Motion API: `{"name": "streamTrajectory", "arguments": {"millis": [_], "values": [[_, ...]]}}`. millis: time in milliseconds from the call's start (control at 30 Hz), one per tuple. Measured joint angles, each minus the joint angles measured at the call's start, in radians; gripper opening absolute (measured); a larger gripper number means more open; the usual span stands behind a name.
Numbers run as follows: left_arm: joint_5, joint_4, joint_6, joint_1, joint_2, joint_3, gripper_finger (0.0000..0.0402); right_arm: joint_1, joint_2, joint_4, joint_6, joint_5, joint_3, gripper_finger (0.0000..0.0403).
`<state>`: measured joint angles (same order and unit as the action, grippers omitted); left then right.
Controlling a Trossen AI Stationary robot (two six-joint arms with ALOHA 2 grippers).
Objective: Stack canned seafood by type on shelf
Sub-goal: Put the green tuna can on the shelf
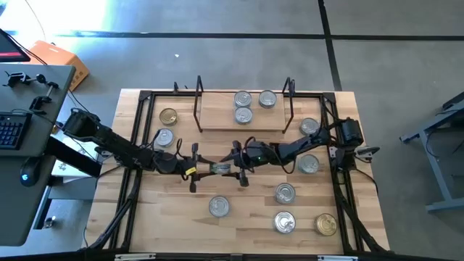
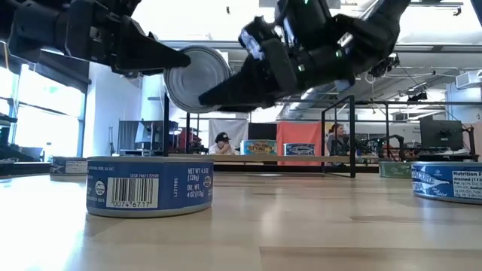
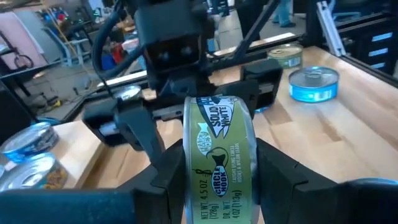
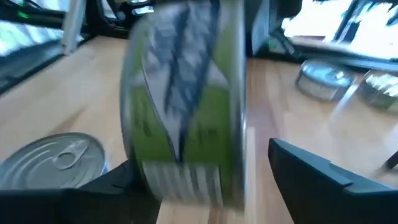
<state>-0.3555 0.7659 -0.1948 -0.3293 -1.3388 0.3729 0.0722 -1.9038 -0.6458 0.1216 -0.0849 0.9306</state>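
A green-labelled tin of canned seafood (image 1: 221,169) hangs on edge above the table's middle, its silver lid (image 2: 197,79) facing the near edge. My left gripper (image 1: 209,170) comes from the left and is shut on it. My right gripper (image 1: 236,166) comes from the right and is open, with one finger on either side of the same tin (image 4: 186,106). The shelf (image 1: 217,119), a light plank between black wire uprights, lies at the far middle. Three silver-lidded tins (image 1: 243,98) stand on it. My left gripper pinches the tin's two flat faces (image 3: 186,180) between its two fingers. The fingers come about level from the table's left. The tin stands on edge, its green wall (image 3: 217,155) toward the wrist, lifted clear of the table. My right gripper's one finger (image 4: 311,177) stands plainly apart from the tin. Whether the other finger (image 4: 118,183) touches it, I cannot tell.
Loose tins stand around the arms: a gold-lidded one (image 1: 168,116) and a silver one (image 1: 164,138) at the left, two silver ones (image 1: 309,127) at the right, several near the front (image 1: 284,222), one of them gold-lidded (image 1: 326,224). A blue-labelled tin (image 2: 149,187) stands below the held one.
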Motion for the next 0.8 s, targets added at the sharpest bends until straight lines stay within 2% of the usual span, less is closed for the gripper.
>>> {"name": "streamTrajectory", "arguments": {"millis": [167,267,367,400,500,667,800], "values": [[0.003,-0.008,0.006,-0.017,0.000,0.000,0.0134,0.058,0.000,0.011,0.109,0.136,0.030,0.0239],[-0.017,-0.015,0.006,-0.021,0.000,0.000,0.0146,0.078,0.000,0.065,0.112,0.196,0.040,0.0192],[-0.056,-0.028,0.007,-0.020,-0.001,0.000,0.0164,0.092,0.000,0.120,0.113,0.278,0.042,0.0126],[-0.074,-0.032,0.007,-0.018,-0.001,0.000,0.0171,0.096,0.001,0.148,0.115,0.317,0.043,0.0117],[-0.068,-0.037,-0.002,-0.002,0.001,0.009,0.0194,0.100,-0.002,0.259,0.086,0.402,0.039,0.0119],[-0.065,-0.175,-0.051,0.032,0.000,0.074,0.0229,0.067,-0.001,0.392,-0.017,0.404,0.086,0.0119],[-0.068,-0.314,-0.061,0.073,-0.030,0.160,0.0245,0.045,-0.001,0.409,-0.023,0.403,0.095,0.0119]]}}
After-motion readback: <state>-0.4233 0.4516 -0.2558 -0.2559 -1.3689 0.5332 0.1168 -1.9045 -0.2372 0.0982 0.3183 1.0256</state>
